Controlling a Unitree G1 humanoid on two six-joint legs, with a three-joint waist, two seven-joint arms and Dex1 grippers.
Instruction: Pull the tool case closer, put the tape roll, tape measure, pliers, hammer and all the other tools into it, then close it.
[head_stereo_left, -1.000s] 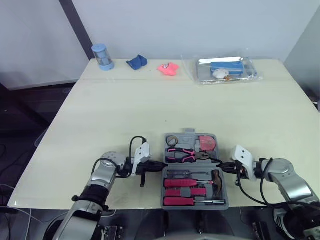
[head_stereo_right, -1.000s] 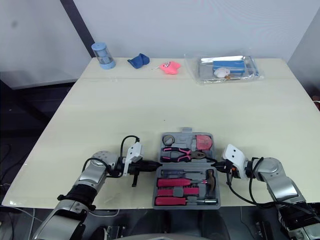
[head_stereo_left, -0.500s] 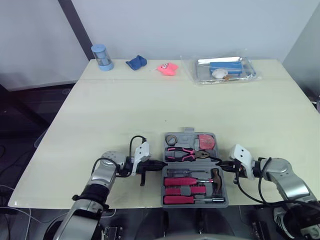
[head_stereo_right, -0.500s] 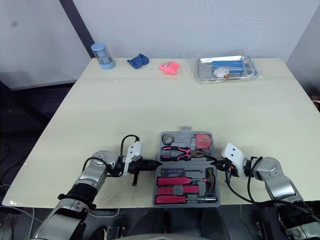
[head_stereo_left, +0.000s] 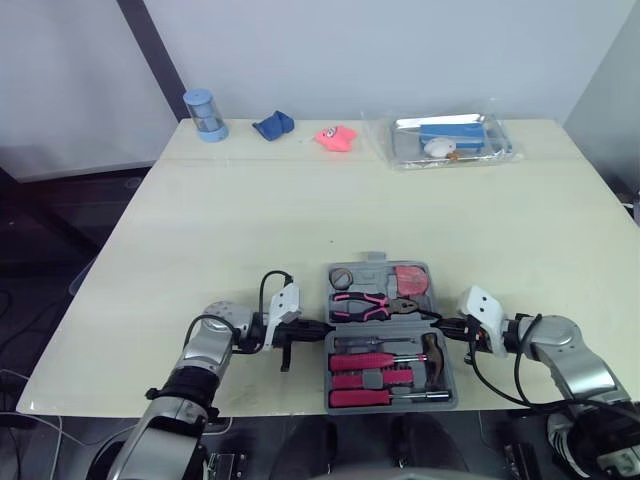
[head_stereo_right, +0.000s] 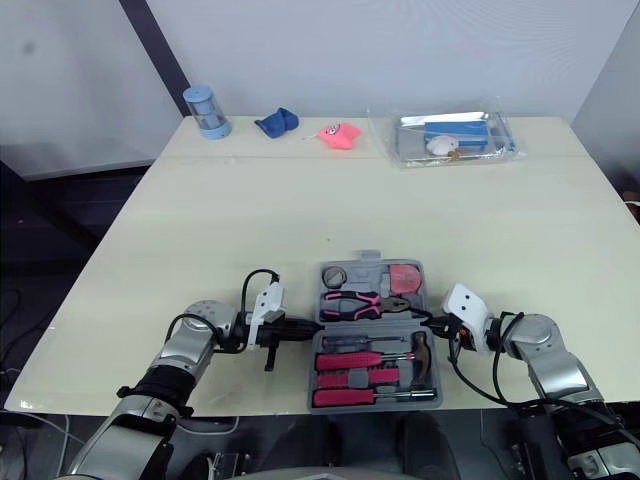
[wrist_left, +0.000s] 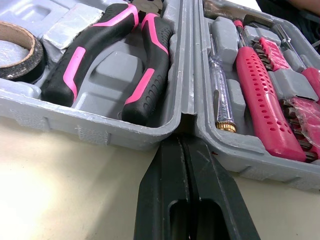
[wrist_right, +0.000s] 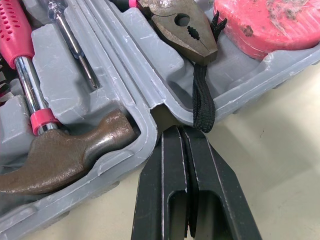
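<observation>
Pale table (head_stereo_left: 250, 220), grey wall (head_stereo_left: 350, 50); left end effector (head_stereo_left: 320, 328), right end effector (head_stereo_left: 441, 326) closed against tool case (head_stereo_left: 372, 272).

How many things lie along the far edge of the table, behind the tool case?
4: a blue jar at the left, a blue cloth beside it, then a pink toy, and a clear tray at the right.
</observation>
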